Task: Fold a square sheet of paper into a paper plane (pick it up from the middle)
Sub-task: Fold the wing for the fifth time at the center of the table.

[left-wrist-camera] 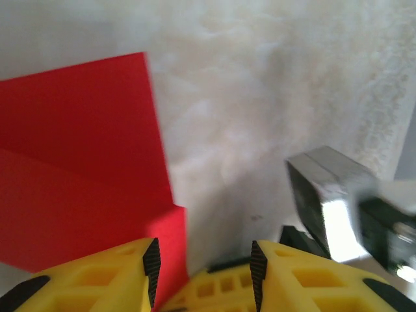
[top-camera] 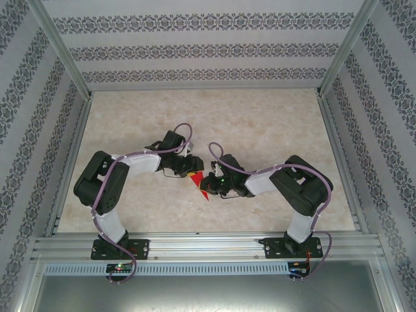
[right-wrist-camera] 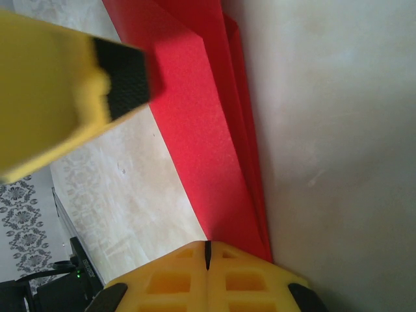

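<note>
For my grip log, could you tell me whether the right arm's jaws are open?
No, the right jaws' yellow fingers meet along a thin seam.

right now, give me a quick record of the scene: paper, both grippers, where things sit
paper: red paper, folded into layers, on the table between the two grippers
left gripper: open, jaws apart, folded paper edge beside its left finger
right gripper: shut, tips at the paper's narrow end; pinching or just pressing, cannot tell
fold stage: partly folded, no finished plane yet
</note>
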